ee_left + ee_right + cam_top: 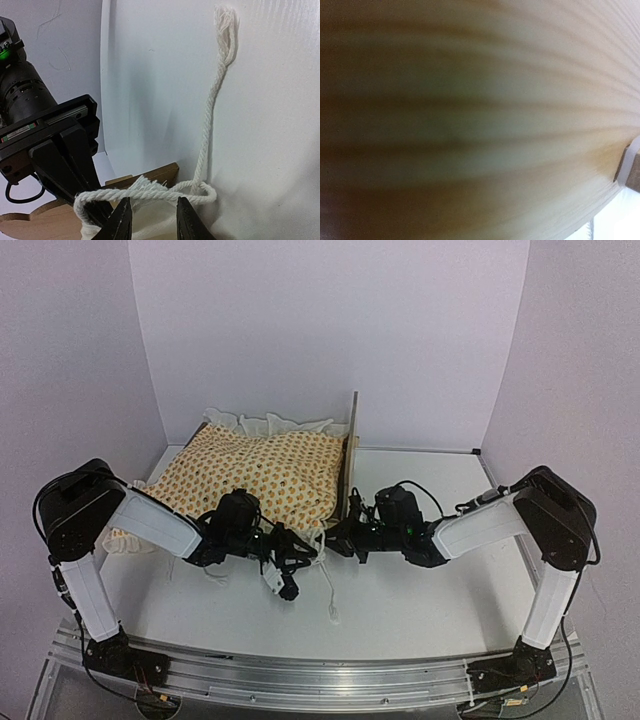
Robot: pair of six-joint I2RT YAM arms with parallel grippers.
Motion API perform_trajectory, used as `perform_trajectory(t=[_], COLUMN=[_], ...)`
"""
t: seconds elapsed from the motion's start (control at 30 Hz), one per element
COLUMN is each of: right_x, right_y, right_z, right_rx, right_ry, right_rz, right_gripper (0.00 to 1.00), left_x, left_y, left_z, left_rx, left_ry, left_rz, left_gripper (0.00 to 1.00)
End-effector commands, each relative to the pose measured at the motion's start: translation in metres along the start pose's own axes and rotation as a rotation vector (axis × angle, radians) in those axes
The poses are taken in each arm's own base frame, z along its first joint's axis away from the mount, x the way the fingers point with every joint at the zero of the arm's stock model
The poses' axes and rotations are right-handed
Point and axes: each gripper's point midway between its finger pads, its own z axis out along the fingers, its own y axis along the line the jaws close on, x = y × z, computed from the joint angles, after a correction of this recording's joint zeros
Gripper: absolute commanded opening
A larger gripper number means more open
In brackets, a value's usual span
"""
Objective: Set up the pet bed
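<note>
Pet bed stands just beyond both grippers, with its orange-print bedding already laid inside. The left gripper is slightly parted; the white cord loops across its tips, but no clear pinch shows. The right gripper, just beside it at the bed's near corner, is closed, on what I cannot tell. The cushion looks settled, so securing the loose cord seems to be what remains.

Twisted, frayed cord, pale grainy wood headboard, soft matt printed cloth bedding.
</note>
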Motion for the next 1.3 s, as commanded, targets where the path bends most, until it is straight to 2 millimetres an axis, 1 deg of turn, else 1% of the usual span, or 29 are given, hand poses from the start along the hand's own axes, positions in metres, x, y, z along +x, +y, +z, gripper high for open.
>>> perform_trajectory(t=[0.0, 0.13, 0.33, 0.4, 0.5, 0.63, 0.73, 1.0, 1.07, 1.13, 1.27], right_x=[0.004, 0.004, 0.005, 0.005, 0.005, 0.005, 0.005, 0.005, 0.005, 0.005, 0.005], right_y=[0.034, 0.034, 0.036, 0.035, 0.035, 0.035, 0.036, 0.034, 0.034, 0.035, 0.037], right_z=[0.003, 0.004, 0.005, 0.005, 0.004, 0.003, 0.005, 0.006, 0.005, 0.005, 0.005], right_rx=[-0.099, -0.1, -0.104, -0.102, -0.1, -0.1, -0.103, -0.099, -0.099, -0.1, -0.103], right_ry=[0.036, 0.038, 0.046, 0.043, 0.04, 0.039, 0.044, 0.051, 0.05, 0.052, 0.051], right_rz=[-0.066, -0.067, -0.069, -0.069, -0.068, -0.069, -0.072, -0.067, -0.067, -0.068, -0.071], right_gripper=[0.0, 0.0, 0.0, 0.0, 0.0, 0.0, 0.0, 0.0, 0.0, 0.0, 0.0], left_x=[0.022, 0.031, 0.032, 0.033, 0.033, 0.03, 0.026, 0.006, 0.008, 0.014, 0.023], left_y=[0.035, 0.035, 0.029, 0.032, 0.044, 0.062, 0.065, 0.059, 0.058, 0.058, 0.05], left_z=[-0.001, -0.003, 0.006, 0.008, 0.006, -0.003, -0.01, -0.023, -0.022, -0.018, -0.01], left_rx=[-0.095, -0.095, -0.093, -0.104, -0.149, -0.216, -0.23, -0.225, -0.212, -0.201, -0.163], left_ry=[0.068, 0.092, 0.082, 0.078, 0.083, 0.09, 0.09, 0.04, 0.043, 0.059, 0.083], left_rz=[0.058, 0.087, 0.137, 0.148, 0.174, 0.197, 0.197, 0.209, 0.193, 0.187, 0.187], left_gripper=[0.3, 0.29, 0.29, 0.29, 0.29, 0.28, 0.28, 0.29, 0.29, 0.3, 0.26])
